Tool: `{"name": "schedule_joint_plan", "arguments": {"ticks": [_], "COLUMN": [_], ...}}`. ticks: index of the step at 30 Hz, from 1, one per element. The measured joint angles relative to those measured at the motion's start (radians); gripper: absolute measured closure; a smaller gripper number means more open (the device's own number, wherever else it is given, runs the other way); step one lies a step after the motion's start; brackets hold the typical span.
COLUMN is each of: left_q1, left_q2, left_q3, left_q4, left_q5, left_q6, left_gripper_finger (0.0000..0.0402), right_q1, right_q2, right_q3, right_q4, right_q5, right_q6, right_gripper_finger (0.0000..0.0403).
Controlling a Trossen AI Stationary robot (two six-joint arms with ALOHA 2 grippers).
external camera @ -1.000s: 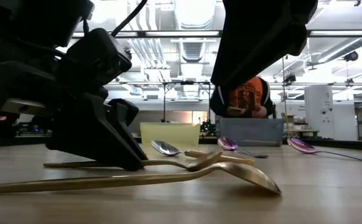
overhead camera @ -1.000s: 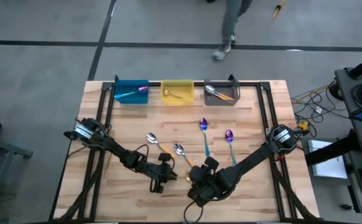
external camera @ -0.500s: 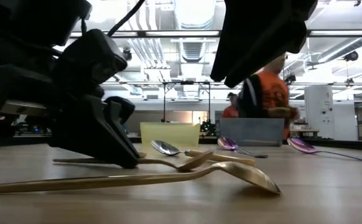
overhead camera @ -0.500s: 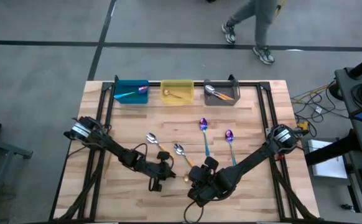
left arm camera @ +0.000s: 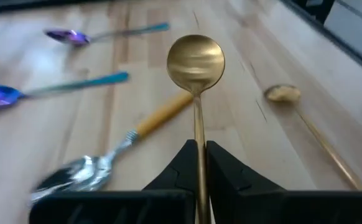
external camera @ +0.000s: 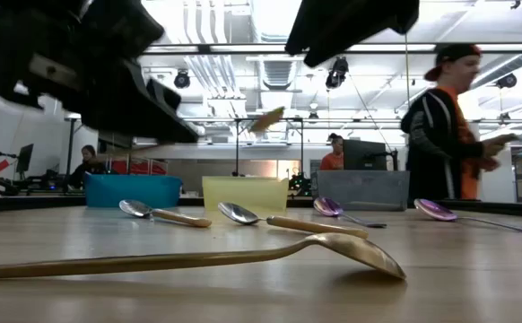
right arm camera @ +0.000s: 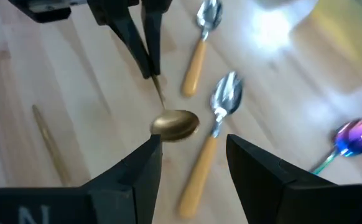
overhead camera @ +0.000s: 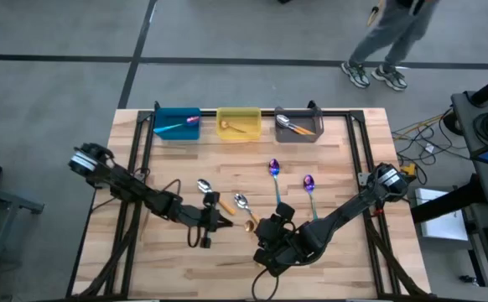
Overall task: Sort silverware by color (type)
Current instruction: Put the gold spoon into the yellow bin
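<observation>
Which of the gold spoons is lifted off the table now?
The gold spoon clamped in the left gripper is raised; the other gold spoon lies flat on the table.

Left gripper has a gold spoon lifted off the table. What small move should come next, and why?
Probably carry it toward the yellow bin. The left gripper is shut on the gold spoon, held clear of the table, and that bin already holds a gold spoon, while the right gripper waits open nearby.

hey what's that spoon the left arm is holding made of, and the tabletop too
Gold spoon, held by the left pincer: probably metal with a brushed gold finish, given its soft, even sheen. Tabletop: looks like light wooden planks, showing seams and grain.
</observation>
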Motion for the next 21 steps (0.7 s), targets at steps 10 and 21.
{"name": "schedule_joint_plan", "arguments": {"ticks": [10, 21], "left_q1": [0.071, 0.298], "left_q2": [-0.255, -0.459], "left_q3": [-0.057, 0.003], "left_q4": [-0.044, -0.183], "left_q5": [-0.019, -0.017], "left_q6": [0.103, 0.321], "left_gripper_finger": [0.0401, 0.0401], "right_q1": [0.0, -0.082], "right_q2": [-0.075, -0.159], "right_q3": [0.0, -0.002], "right_q4": [-0.024, -0.023], "right_q5": [0.159, 0.265], "right_q6": [-0.121, -0.414], "right_gripper_finger": [0.0233, 0.0247]}}
